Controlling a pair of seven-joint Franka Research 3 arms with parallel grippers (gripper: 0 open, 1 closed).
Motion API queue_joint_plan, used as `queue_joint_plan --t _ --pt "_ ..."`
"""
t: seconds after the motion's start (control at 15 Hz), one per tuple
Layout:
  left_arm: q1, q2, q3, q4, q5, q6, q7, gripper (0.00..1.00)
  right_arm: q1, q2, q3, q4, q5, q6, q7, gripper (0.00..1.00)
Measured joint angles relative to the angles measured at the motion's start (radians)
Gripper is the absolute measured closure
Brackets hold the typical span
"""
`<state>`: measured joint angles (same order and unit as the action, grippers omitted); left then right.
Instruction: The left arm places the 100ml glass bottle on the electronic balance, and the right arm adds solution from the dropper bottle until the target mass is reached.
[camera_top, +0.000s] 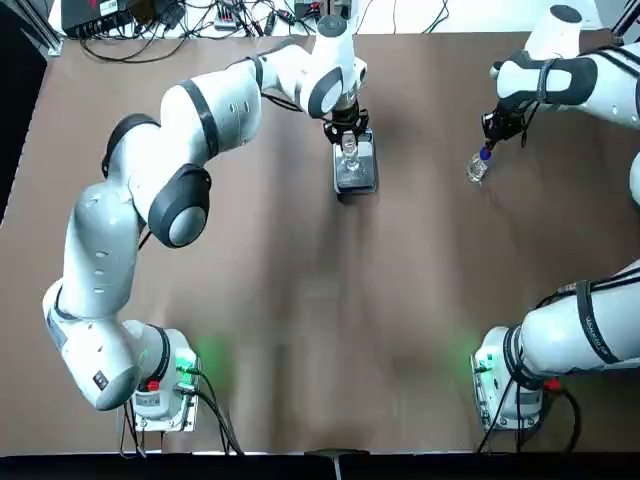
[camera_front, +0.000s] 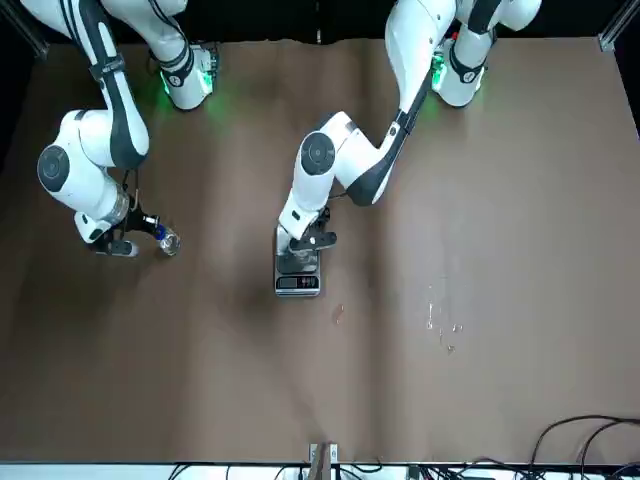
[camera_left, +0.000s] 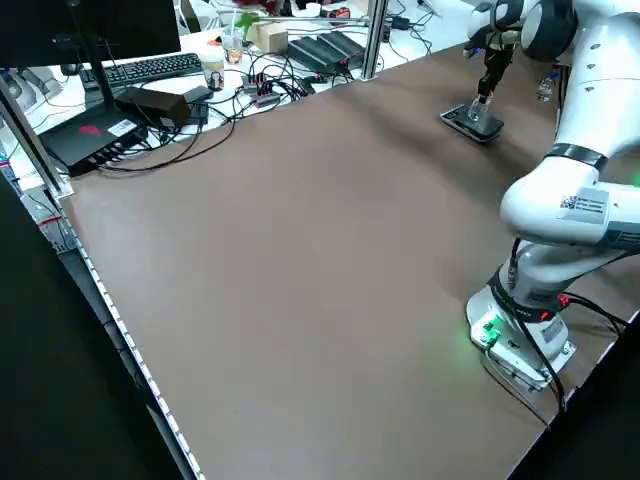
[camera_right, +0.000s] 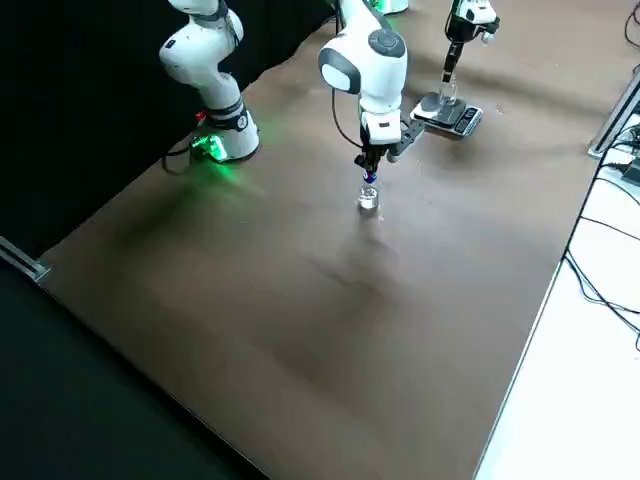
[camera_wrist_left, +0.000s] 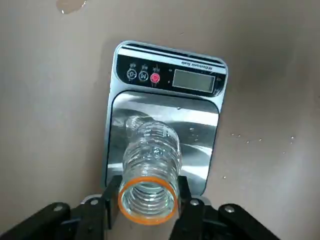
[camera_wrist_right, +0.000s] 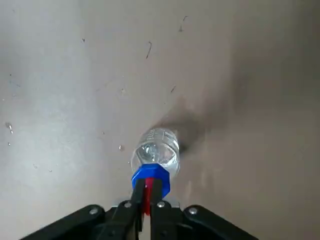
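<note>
The glass bottle (camera_wrist_left: 152, 155) is on the metal plate of the balance (camera_wrist_left: 162, 120), between the fingers of the left hand (camera_wrist_left: 147, 200). The balance lies flat on the desk (camera_top: 420, 250), at its far side from the robot, and its display strip is at the edge which looks away from the robot. The dropper bottle (camera_wrist_right: 157, 150) is to the right of the balance, well apart from it. The right hand (camera_wrist_right: 149, 200) is at the top of this bottle, with the dropper (camera_wrist_right: 148, 197) between its fingers.
</note>
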<state>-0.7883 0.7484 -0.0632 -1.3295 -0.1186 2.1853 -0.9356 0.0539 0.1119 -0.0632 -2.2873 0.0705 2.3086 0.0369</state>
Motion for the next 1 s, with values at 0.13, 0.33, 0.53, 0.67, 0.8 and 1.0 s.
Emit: queue_joint_plan --t 0.13,0.33,0.53,0.67,0.8,1.0 --pt "-0.004 0.013 0.0 0.022 0.0 0.002 -0.014 0.52 0.0 0.0 0.0 0.0 0.0 0.0 0.0 0.92" --pt "-0.011 0.033 0.002 0.046 0.0 0.005 -0.023 0.5 0.0 0.0 0.0 0.002 0.0 0.0 0.0 0.92" --pt "-0.011 0.034 0.004 0.05 0.0 0.021 -0.024 0.3 0.0 0.0 0.0 0.005 0.0 0.0 -0.001 0.92" --pt "-0.011 0.034 0.005 0.052 0.0 0.024 -0.027 0.22 0.0 -0.001 0.0 0.006 0.0 -0.001 -0.001 0.92" --pt "-0.011 0.034 0.007 0.058 0.0 0.026 -0.03 0.12 0.0 -0.002 0.0 0.006 0.0 -0.001 -0.002 0.92" --pt "0.001 0.024 0.016 0.075 0.0 0.022 -0.033 0.0 0.0 -0.002 0.0 0.007 0.0 -0.002 -0.002 0.92"
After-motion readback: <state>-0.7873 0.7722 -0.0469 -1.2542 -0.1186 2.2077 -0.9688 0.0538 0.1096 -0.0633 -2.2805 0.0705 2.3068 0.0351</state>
